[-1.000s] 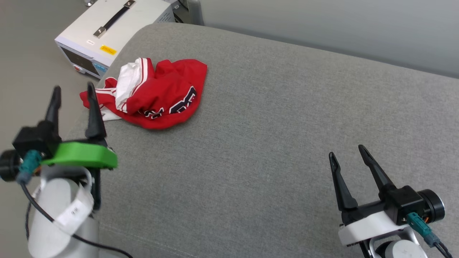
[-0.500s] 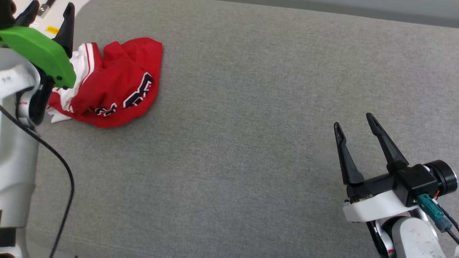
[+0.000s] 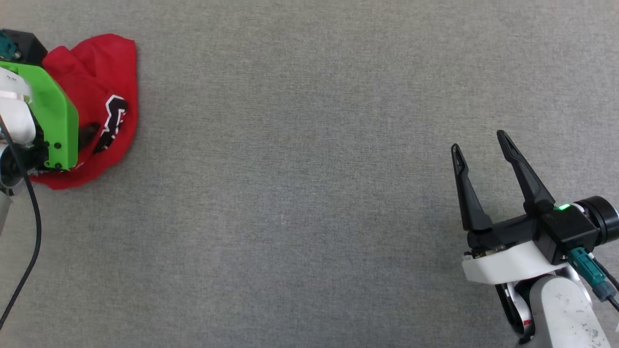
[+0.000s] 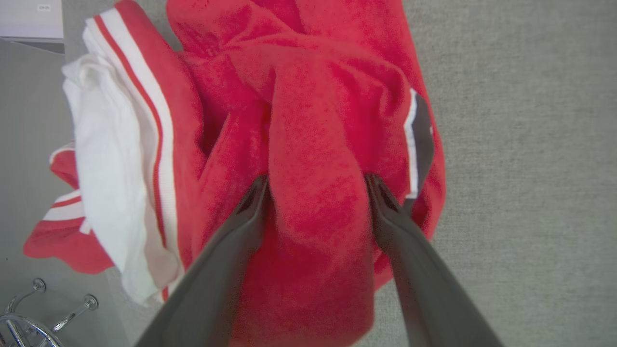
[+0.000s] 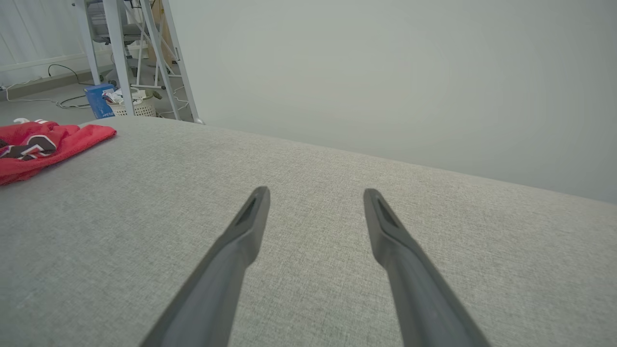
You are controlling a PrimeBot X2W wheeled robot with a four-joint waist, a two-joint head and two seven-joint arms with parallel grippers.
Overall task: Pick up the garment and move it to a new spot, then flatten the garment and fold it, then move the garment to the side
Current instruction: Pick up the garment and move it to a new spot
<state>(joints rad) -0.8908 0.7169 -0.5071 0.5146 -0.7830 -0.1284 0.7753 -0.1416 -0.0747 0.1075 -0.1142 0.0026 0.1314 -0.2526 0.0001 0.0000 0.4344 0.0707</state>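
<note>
Garment (image 3: pixel 109 72) bunched at grey cushion's (image 3: pixel 309 203) left edge. Left gripper (image 4: pixel 315 185) is nearer, right on it, fingers spread astride a raised red fold, unclamped. Right gripper (image 3: pixel 478 141) spread, empty, far across cushion.

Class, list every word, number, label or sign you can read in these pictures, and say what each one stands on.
Nothing here can be read in full.
Black, white-outlined lettering on the red garment: crumpled and partly hidden, unreadable.
Small label on the white box, in the left wrist view: too small to read.
</note>
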